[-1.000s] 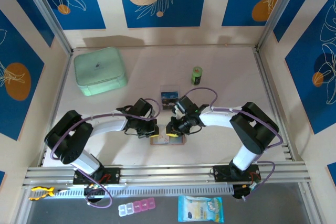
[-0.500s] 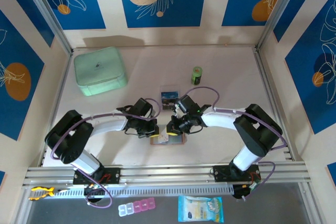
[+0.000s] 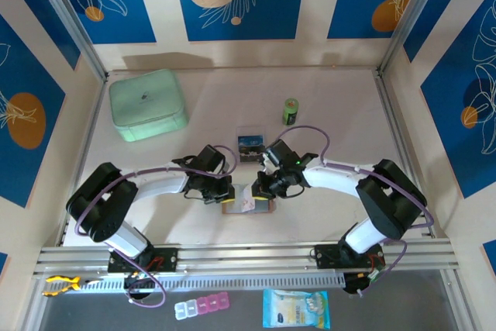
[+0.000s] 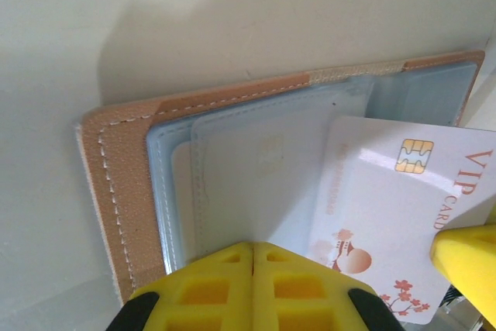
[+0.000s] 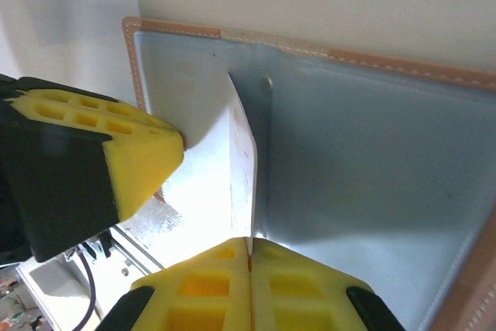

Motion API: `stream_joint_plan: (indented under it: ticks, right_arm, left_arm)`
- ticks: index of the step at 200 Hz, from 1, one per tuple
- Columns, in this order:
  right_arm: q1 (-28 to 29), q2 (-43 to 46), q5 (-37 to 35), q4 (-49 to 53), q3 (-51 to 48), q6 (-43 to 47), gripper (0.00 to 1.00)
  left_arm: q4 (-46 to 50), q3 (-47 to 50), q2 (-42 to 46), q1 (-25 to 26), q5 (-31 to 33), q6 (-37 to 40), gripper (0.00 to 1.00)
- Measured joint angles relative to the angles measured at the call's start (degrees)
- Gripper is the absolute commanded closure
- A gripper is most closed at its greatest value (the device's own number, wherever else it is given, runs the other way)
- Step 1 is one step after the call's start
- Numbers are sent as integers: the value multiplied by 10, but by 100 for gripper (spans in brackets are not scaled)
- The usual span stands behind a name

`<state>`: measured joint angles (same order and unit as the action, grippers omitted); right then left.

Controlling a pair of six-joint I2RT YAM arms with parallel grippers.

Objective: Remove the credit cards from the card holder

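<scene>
Right claw (image 5: 249, 247) grips 1 white card (image 4: 380, 207); left claw (image 4: 253, 253), closed, over the wallet (image 4: 116, 176); mint case (image 3: 147, 104) well apart.

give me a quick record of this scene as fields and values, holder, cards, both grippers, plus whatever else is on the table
card holder: open flat on the table, grey-blue pockets facing up
white VIP card: partly out of a pocket, chip showing
left gripper: shut, tips over the holder
right gripper: shut on the white VIP card's edge
loose cards: on the table beyond the holder
mint-green case: far left, closed
green cylinder: upright, beyond the loose cards
</scene>
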<state>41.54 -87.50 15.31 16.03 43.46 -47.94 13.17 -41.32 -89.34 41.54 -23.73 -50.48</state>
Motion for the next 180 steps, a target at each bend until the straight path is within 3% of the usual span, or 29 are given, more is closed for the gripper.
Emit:
stream_joint_plan:
  ticks: [75, 102, 150, 180]
  right_arm:
    - [0, 6, -33, 76, 37, 35, 95]
    - [-4, 10, -37, 107, 56, 71, 97]
    - [-15, 11, -63, 183, 128, 222, 100]
    - [-27, 6, -92, 228, 170, 372, 100]
  left_arm:
    - [2, -1, 1, 0, 0, 0, 100]
    - [7, -1, 4, 0, 2, 0, 95]
    - [15, -1, 24, 0, 7, -2, 93]
    - [16, -1, 39, -1, 14, -2, 93]
